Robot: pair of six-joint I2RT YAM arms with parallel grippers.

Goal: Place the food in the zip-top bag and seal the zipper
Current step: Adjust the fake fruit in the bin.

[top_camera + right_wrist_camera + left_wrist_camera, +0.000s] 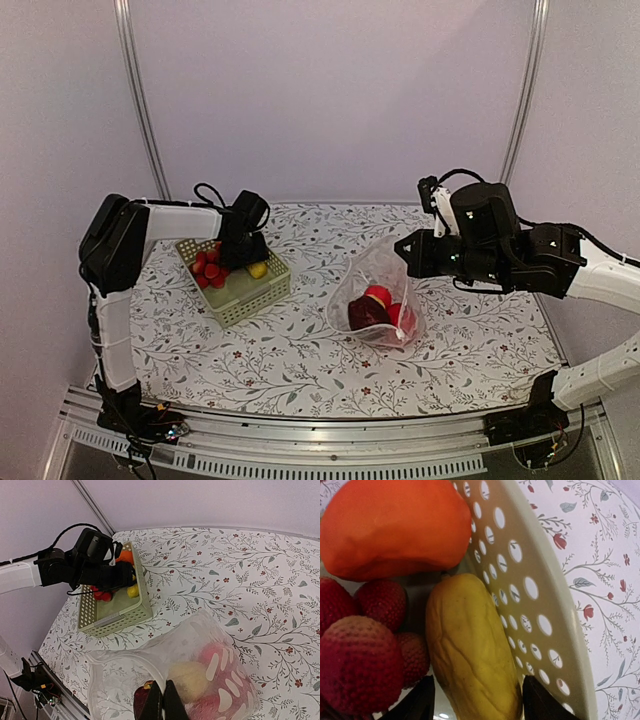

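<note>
By basket wall (530, 595), left tool (479, 702) straddles yellow fruit (470, 650), grip unclear; right tool (163, 700) pinches bag rim (116, 654).

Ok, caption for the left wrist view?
Left gripper straddling a yellow fruit in the basket, beside red berries and an orange fruit.

Pale grn basket (246, 297), yel. fruit (470, 650), floral table (300, 365).

A: Any room around the yellow fruit (470, 650)?
B: Tight. Basket wall (530, 580) crowds one side, strawberries (360, 665) the other, orange fruit (395, 525) ahead. Bare tabletop (300, 350) lies open between basket (245, 295) and bag (385, 265)
</note>
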